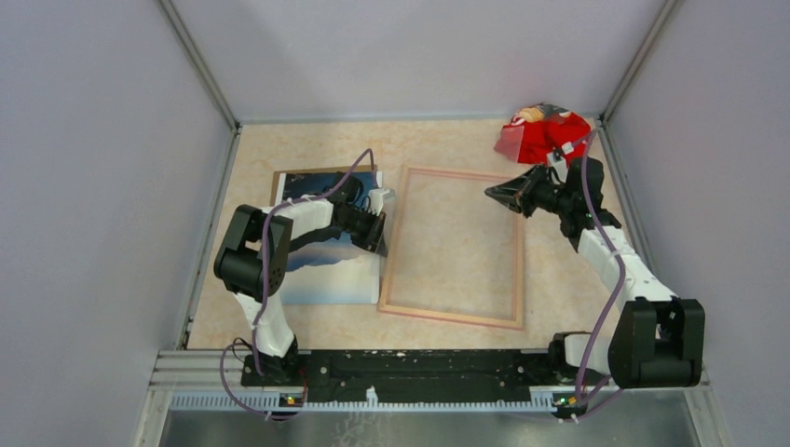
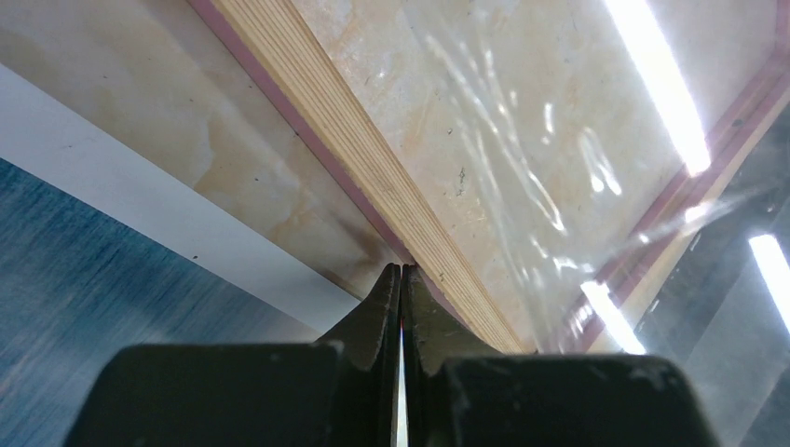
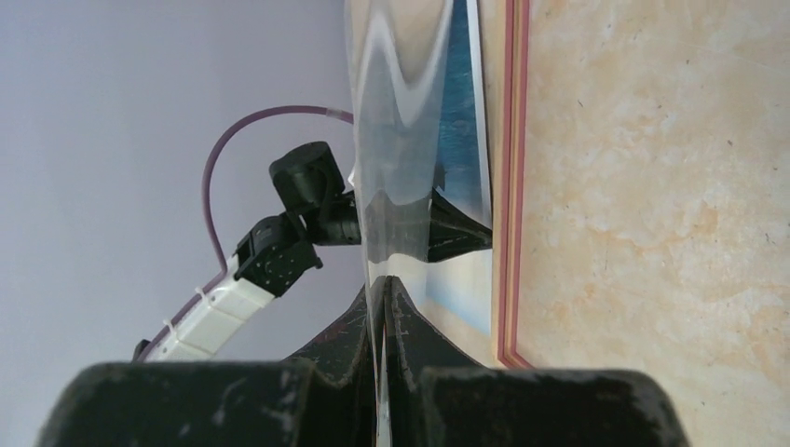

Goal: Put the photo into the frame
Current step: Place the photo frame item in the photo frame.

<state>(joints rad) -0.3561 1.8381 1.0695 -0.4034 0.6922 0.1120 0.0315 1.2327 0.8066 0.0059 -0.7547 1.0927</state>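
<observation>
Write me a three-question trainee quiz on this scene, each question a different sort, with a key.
1. True or false: the photo already lies inside the frame.
2. What do the fingers of the right gripper pinch? A) a clear sheet B) the photo C) nothing
3. Fill in: the fingers of the left gripper, with their tips at the frame's rail, are ___ (open or shut).

Key: 1 false; 2 A; 3 shut.
</observation>
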